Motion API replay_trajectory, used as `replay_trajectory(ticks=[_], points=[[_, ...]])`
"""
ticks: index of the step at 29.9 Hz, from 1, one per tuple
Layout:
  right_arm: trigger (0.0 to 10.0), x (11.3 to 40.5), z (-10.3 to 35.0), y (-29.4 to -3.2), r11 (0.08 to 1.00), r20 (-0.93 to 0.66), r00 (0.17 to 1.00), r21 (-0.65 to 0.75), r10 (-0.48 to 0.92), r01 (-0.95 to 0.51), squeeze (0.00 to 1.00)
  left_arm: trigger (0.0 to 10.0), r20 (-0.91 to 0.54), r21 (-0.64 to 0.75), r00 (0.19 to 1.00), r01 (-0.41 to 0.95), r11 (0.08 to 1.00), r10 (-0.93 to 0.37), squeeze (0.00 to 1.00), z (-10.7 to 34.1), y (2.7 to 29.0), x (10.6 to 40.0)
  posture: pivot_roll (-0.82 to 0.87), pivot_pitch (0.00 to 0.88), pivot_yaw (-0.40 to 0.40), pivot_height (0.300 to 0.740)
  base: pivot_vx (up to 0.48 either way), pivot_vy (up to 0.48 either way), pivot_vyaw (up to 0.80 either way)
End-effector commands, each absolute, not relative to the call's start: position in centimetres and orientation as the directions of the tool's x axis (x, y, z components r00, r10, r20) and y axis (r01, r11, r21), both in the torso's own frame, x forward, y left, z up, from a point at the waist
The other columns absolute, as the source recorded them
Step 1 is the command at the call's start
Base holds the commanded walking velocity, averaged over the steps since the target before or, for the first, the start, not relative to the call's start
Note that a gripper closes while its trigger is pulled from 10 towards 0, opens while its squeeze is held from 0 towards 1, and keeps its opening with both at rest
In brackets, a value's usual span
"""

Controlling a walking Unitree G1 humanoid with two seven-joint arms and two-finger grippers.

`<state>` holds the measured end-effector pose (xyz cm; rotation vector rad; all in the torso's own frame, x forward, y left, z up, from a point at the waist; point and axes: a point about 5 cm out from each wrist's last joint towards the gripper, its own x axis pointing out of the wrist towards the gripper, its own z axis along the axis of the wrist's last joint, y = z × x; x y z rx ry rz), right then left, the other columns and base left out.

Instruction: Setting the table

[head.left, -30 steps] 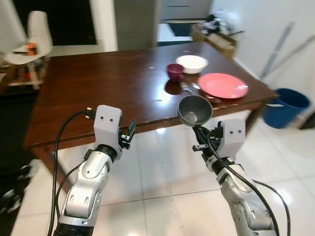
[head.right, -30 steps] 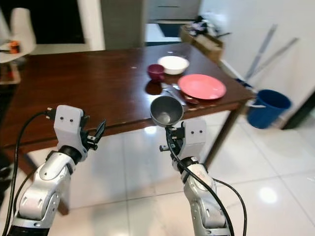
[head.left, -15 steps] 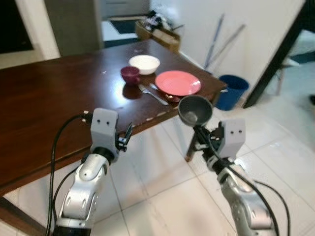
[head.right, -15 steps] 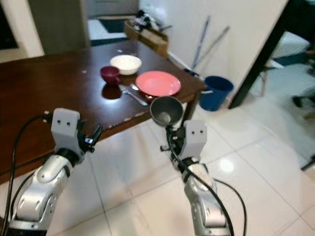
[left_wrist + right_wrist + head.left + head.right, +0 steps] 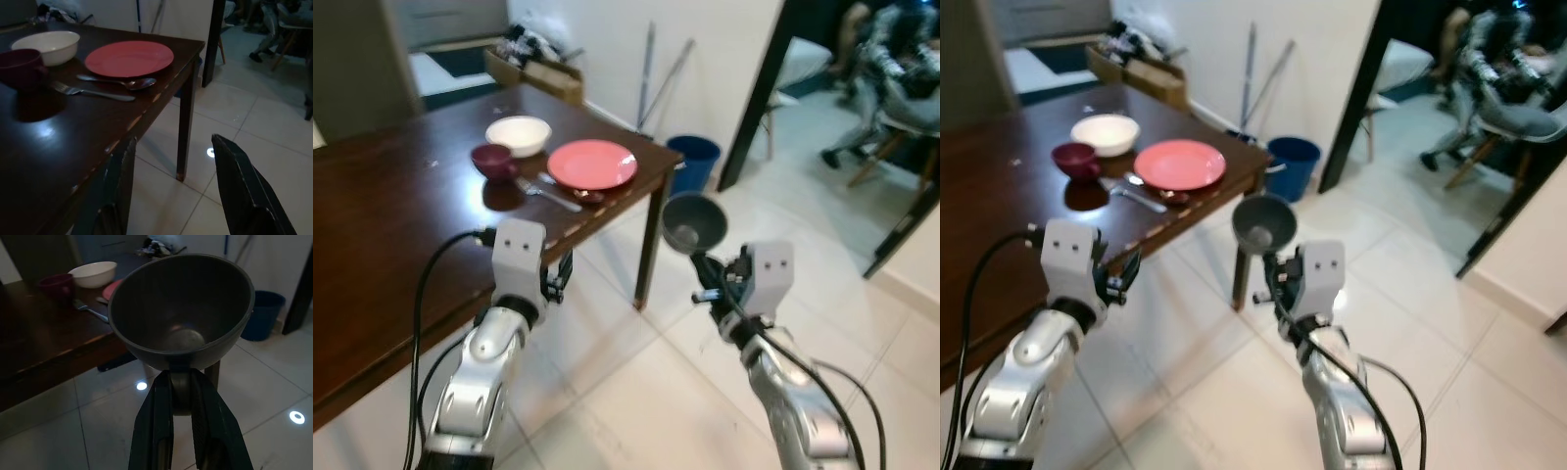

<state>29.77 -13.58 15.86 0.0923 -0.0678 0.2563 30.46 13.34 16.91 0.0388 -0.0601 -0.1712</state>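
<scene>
Right gripper (image 5: 181, 396) jaws clamp the grey bowl (image 5: 694, 221) by its stem, held over the floor. Left gripper (image 5: 176, 191) jaws gape empty. At ten o'clock, the counter (image 5: 391, 225) carries a red plate (image 5: 592, 164).

A grey metal bowl (image 5: 695, 222) is pinched by its stem between the fingers of the right gripper (image 5: 182, 396), held tilted with its hollow facing the camera, out over the tiled floor and well apart from the worktop (image 5: 391, 225). Near the worktop's far right corner lie a round red plate (image 5: 592, 164), a white bowl (image 5: 519, 135) and a dark red cup (image 5: 494, 160), with a fork (image 5: 546, 194) and spoon (image 5: 117, 81) just beside the plate.
</scene>
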Motion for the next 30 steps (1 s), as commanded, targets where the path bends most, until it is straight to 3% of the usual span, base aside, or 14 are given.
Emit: replay_trajectory(ticks=[1, 30], points=[[10.0, 29.68, 15.72, -14.01, 0.966, 0.073, 0.968, 0.082, 0.238, -0.244, 0.0, 10.0, 0.053, 0.048, 0.983, 0.174, 0.984, -0.176, 0.0, 16.81, 13.17, 30.47, -0.08, 0.006, 0.048, 0.74, 0.0, 0.0, -0.79], [10.0, 29.65, 15.73, -13.99, 0.967, 0.071, 0.969, 0.081, 0.236, -0.242, 0.0, 10.0, 0.056, 0.043, 0.982, 0.18, 0.983, -0.182, 0.0, 16.91, 12.96, 30.56, -0.08, 0.011, 0.046, 0.74, 0.0, 0.0, -0.79]])
